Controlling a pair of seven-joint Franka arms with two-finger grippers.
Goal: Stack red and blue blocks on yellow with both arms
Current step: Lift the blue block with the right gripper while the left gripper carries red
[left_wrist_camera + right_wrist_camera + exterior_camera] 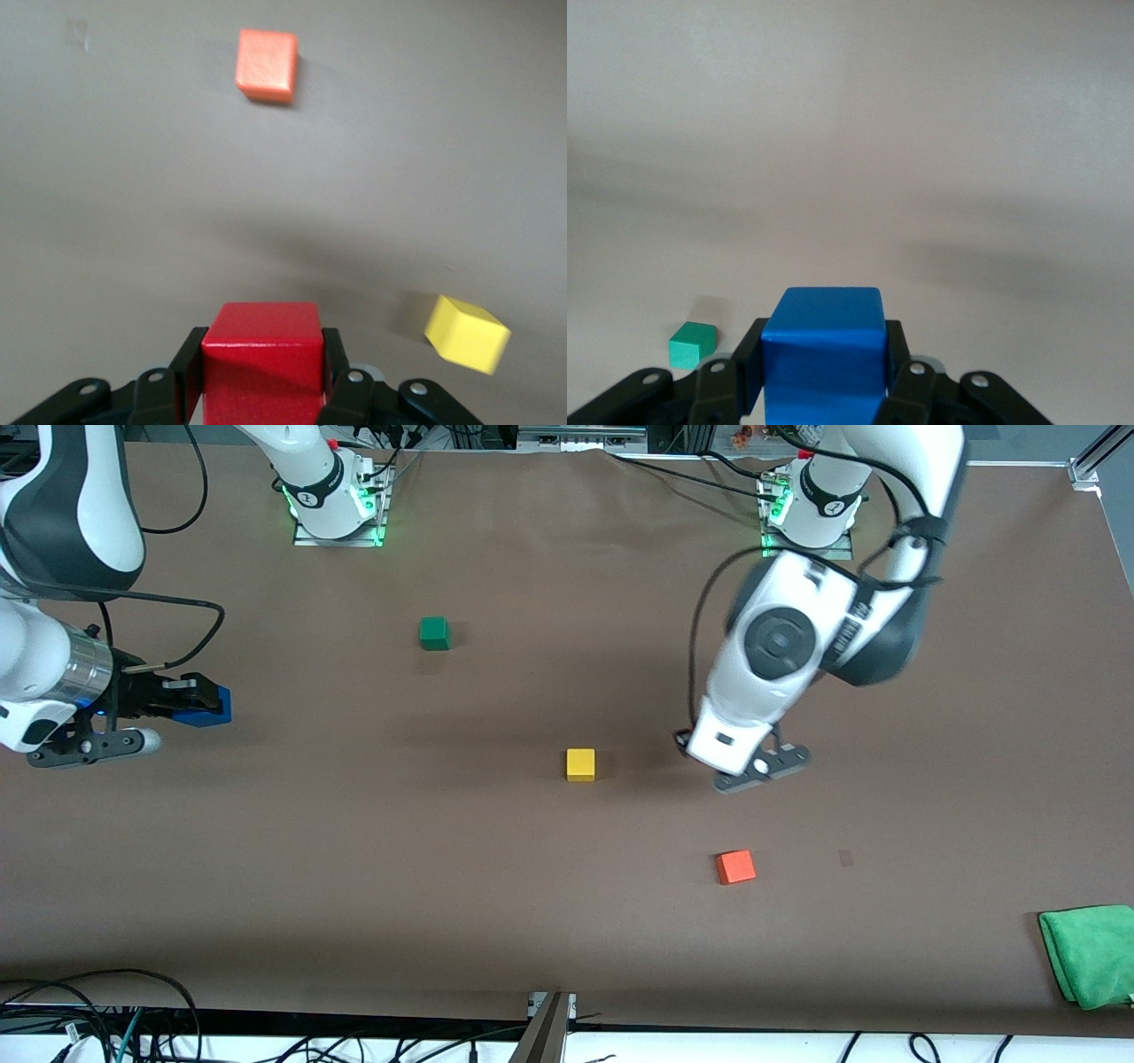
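Surface (496, 886): a flat brown sheet, matte and smooth, with faint creases along the edge nearest the front camera.
Left hand (262, 376): black, two-fingered, up in the air over the middle of the surface, over a spot just toward the left arm's end from the yellow cube; its fingers were clamped on opposite faces of the red block.
Red block (261, 363): a deep red cube with a slightly glossy top face and sharp edges, held in the left hand above the surface.
Right hand (824, 372): black, two-fingered, up over the surface near the edge at the right arm's end; its fingers were pressed against two sides of the blue block.
Blue block (824, 350): a royal blue cube, smooth and matte, held in the right hand.
Yellow cube (580, 764): bright yellow, matte, square-edged, resting alone near the middle of the surface.
Orange-red cube (735, 866): lighter than the red block, with a fine grainy face, lying nearer the front camera than the yellow cube and toward the left arm's end.
Green cube (434, 633): dark green, matte, lying toward the edge where the bases stand.
Green cloth (1090, 954): soft, folded, fuzzy fabric at the corner nearest the front camera at the left arm's end.
Writing: none could be read on any cube.
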